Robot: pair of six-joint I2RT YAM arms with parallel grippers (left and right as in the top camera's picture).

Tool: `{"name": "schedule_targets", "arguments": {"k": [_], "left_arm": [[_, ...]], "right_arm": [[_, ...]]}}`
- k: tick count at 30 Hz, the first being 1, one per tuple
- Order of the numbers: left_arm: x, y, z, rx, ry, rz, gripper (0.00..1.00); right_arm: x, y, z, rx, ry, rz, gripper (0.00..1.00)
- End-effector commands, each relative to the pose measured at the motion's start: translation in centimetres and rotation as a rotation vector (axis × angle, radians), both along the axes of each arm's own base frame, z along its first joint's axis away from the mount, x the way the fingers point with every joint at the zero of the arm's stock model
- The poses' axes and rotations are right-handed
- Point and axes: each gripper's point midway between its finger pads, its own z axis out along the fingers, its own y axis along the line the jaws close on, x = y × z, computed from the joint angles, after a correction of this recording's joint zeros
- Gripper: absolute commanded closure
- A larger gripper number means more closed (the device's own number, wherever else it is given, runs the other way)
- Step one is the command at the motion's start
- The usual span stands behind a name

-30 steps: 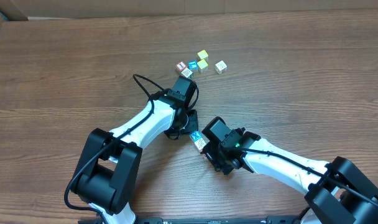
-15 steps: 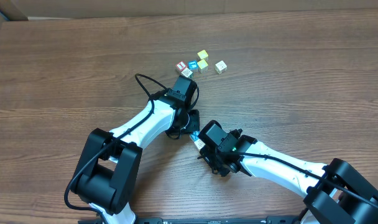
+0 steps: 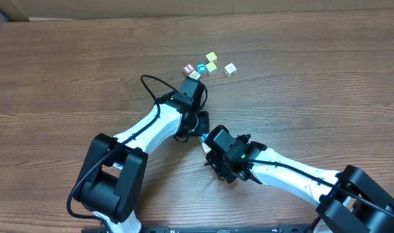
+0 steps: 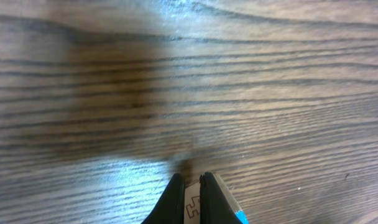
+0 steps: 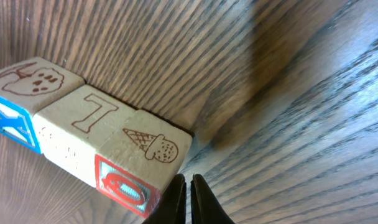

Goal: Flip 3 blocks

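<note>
Update on the three blocks [image 5: 96,134]: they sit in a tight little row on the desk [image 3: 313,97], touching side to side, roughly mid-desk and squeezed in between the two arms.

The right wrist cam gives the best look. One end block has a teal-blue X on its side and a paw print on top. The middle one shows an outlined letter I. The other end has an ice-cream cone on top and a red-framed O on the side facing the camera.

The right gripper [image 5: 189,183] is pinched closed with just a hairline between the fingers and nothing in it. Its tips are parked just beside the corner of the ice-cream block, and I can't tell if they actually touch.

The left gripper [image 4: 189,186] is closed too and empty, tips down low at the row from the opposite side. A bit of pale block face and a teal corner peek out behind its fingers.

From overhead the row is mostly hidden by the grippers and only a teal sliver and a bit of pale block face show.

Further up the desk, well apart from all this, there's a loose cluster of other cubes, including two yellow-topped cubes [image 3: 211,57] and a red-topped cube [image 3: 189,68].
</note>
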Motion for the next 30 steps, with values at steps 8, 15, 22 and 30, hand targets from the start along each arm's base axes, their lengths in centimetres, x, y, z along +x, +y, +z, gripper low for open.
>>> {"name": "schedule_targets", "arguments": {"k": [8, 15, 22, 30], "left_arm": [[0.3, -1.1, 0.9, -0.058, -0.027, -0.032, 0.96], [0.3, -1.1, 0.9, -0.057, -0.027, -0.032, 0.96], [0.5, -0.9, 0.9, -0.049, -0.032, -0.027, 0.96], [2.8, 0.2, 2.5, -0.043, -0.08, 0.019, 0.96]], "right_arm": [[0.5, 1.4, 0.5, 0.046, -0.021, -0.06, 0.93], [0.2, 1.6, 0.5, 0.043, -0.026, -0.064, 0.93], [-0.6, 2.5, 0.9, 0.086, 0.004, -0.009, 0.96], [1.0, 4.0, 5.9, 0.142, -0.203, 0.21, 0.96]]}}
